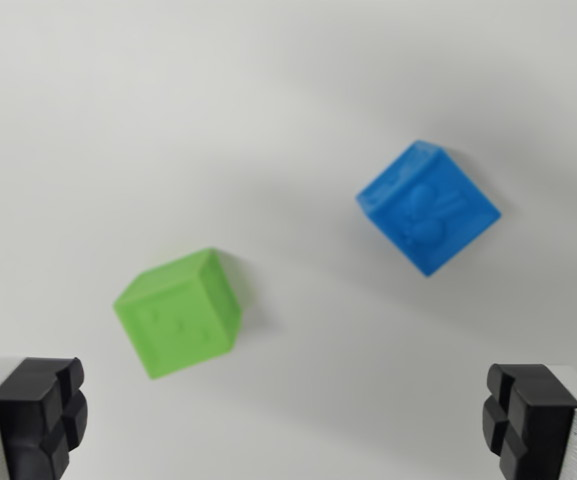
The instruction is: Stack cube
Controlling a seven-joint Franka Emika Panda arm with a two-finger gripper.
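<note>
At the wrist view's lower left corner: one black ribbed finger pad [43, 415] on a silver-grey finger body, partly cut off by the frame edge. Just up and to the right of that pad, apart from it: green cube [178, 312], resting flat on the white worktop [288, 90], turned so one corner points toward the bottom of the view. Raised dots faintly visible on its facing side, too blurred to count. Soft shadow along its right edge.

Further right and higher in the view: blue cube [428, 207], also lying on the worktop, rotated diamond-wise, with an embossed relief on its top face too blurred to read. Well apart from the green cube, bare white surface between the two. Neither cube on top of the other; both sitting singly on the worktop.

At the wrist view's lower right corner: second black pad, matching the first, likewise cropped by the frame. Tool [288, 420] spread wide, released, nothing between its fingers, only bare worktop in the gap. Both cubes beyond the fingertips, untouched by either pad.
</note>
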